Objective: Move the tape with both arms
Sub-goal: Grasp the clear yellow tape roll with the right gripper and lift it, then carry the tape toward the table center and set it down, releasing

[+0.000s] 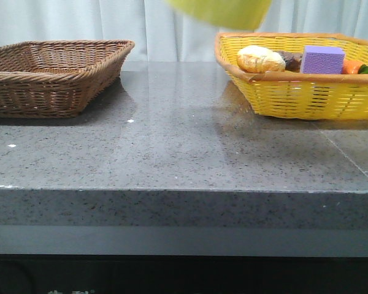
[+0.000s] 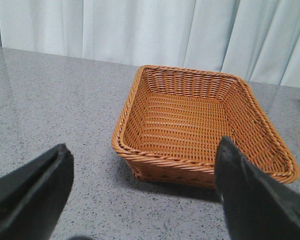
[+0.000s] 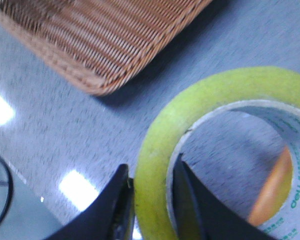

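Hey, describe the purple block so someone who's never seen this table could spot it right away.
Look at the yellow basket on the right side of the grey table. The purple block sits inside it, towards the middle, between a pale bread-like lump and something orange. It is the only purple, flat-sided, box-shaped thing there; its neighbours are rounded or irregular.

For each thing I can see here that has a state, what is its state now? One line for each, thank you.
tape: lifted off the table, wall clamped by the right gripper
right gripper: shut on the tape
left gripper: open, holding nothing
brown basket: on the table, nothing in it
yellow basket: on the table, holding food items and a purple block
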